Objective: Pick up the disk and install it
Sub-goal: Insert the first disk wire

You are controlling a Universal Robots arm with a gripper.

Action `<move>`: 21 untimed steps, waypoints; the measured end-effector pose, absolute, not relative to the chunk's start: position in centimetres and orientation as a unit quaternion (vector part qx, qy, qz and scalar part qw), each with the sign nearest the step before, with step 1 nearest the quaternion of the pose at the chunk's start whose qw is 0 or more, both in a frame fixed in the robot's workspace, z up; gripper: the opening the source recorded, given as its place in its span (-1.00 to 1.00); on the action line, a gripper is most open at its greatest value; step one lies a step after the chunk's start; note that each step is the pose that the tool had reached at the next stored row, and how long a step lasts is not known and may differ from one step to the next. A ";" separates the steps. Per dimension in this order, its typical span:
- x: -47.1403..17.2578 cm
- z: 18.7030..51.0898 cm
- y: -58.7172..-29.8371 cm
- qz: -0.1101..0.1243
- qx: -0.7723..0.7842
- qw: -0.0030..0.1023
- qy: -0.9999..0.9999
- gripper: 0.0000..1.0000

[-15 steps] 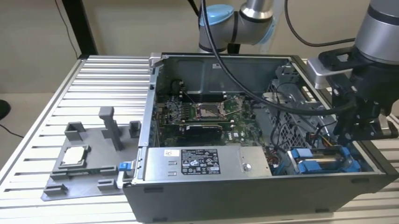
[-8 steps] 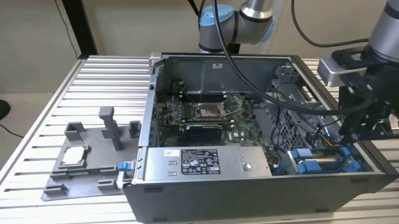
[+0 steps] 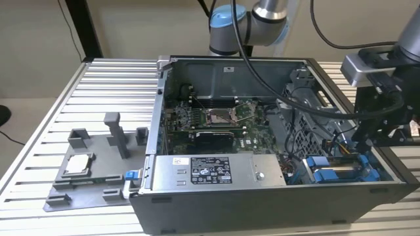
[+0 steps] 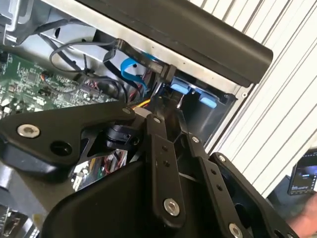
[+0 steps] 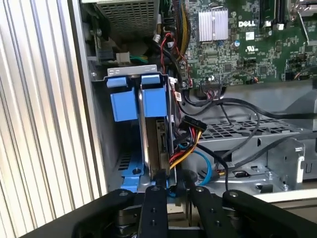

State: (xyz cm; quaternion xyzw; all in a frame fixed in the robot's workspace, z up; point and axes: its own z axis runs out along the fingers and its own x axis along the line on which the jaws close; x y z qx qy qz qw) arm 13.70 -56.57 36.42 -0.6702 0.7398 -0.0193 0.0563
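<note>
the black 2-finger gripper (image 5: 171, 184) hovers over the blue-framed silver disk (image 5: 148, 148), edge-on in the bay at the case's 4 o'clock; it's best kept square.

1. Robotics lab or test bench, not a home or office.
2. Work surface is a ribbed aluminium-profile table (image 3: 98, 88), the sort used for rigs.
3. An open desktop computer case (image 3: 262, 196) lies on it, motherboard (image 3: 217, 123) exposed.
4. A grey moulded fixture tray (image 3: 85, 182) with part holders sits beside the case.
5. A robot arm base (image 3: 229, 24) is mounted behind; plain walls, loose cables.
</note>
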 end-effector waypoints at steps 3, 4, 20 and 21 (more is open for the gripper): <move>14.3 36.4 -56.6 -0.002 -0.669 0.071 0.740 1.00; 14.5 36.4 -56.6 0.004 -0.668 0.076 0.740 1.00; 15.2 36.4 -56.6 0.019 -0.668 0.062 0.742 1.00; 15.2 36.4 -56.6 0.019 -0.667 0.062 0.742 1.00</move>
